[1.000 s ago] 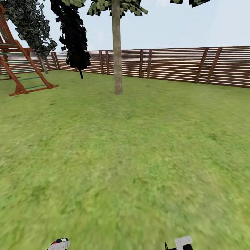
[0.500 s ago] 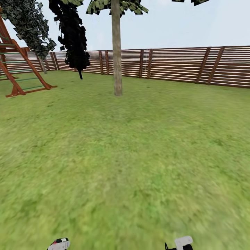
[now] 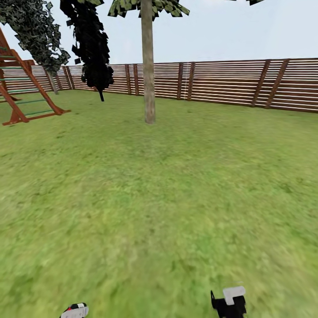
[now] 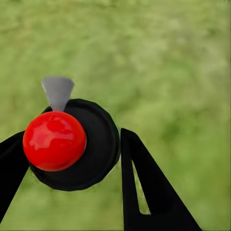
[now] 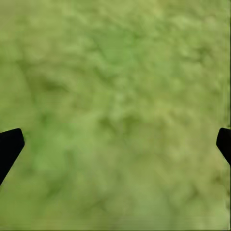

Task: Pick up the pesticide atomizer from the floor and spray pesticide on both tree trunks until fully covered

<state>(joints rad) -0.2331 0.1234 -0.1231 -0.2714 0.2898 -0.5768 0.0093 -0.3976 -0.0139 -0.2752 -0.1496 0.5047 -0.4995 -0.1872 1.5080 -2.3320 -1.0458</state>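
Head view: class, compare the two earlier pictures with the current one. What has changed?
The view shifted: the play frame slid left, so the camera moved. The right claw rose further into view. The left claw stays shut on the pesticide atomizer; the tree trunk remains ahead.

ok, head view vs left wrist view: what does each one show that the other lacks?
Head view: a tree trunk, the slatted wooden fence, a climbing frame and the right tool. Left wrist view: the left tool shut on the pesticide atomizer, red top facing the camera. Both: the green lawn.
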